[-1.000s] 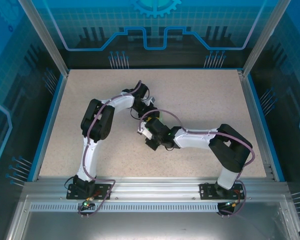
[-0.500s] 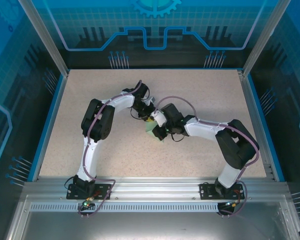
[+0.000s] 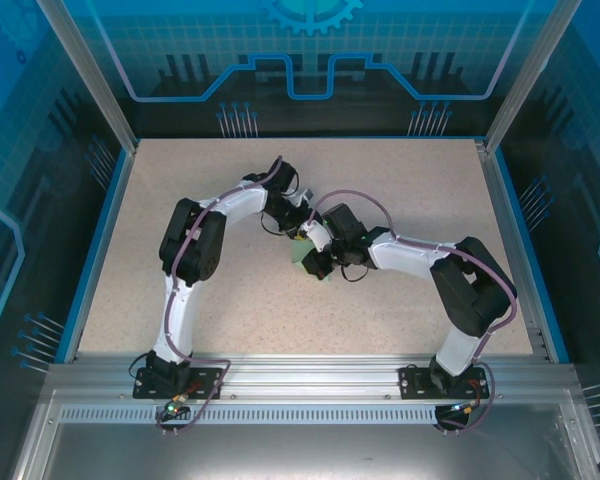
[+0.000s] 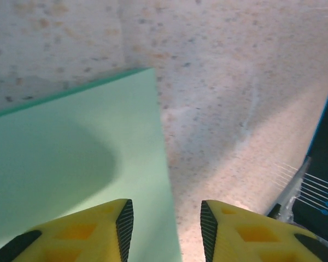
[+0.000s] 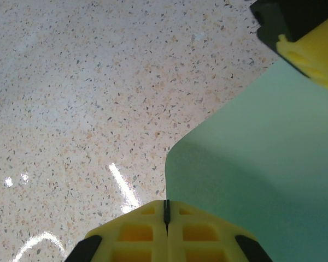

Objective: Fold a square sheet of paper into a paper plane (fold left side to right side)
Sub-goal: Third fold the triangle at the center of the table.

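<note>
The square sheet of paper [image 4: 76, 158] is pale mint green and lies mid-table [image 3: 302, 263] between the two wrists. In the left wrist view its right edge runs down between the yellow fingers of my left gripper [image 4: 167, 213], which stands open just above it; the left finger [image 4: 98, 229] hangs over the paper, the right one over bare table. My right gripper [image 5: 165, 203] is shut, and the sheet's edge [image 5: 251, 153] runs straight into its seam and curves up off the table. A left finger [image 5: 311, 60] shows over the sheet's far corner.
The speckled beige table [image 3: 400, 190] is ringed by a blue rim and aluminium posts [image 3: 88, 70]. Both arms cross near the centre [image 3: 330, 235], their cables looping above them. Free tabletop lies to the left, right and back.
The right arm swung up and slightly right, and the green sheet now shows beside its gripper. The left jaws have parted slightly.
</note>
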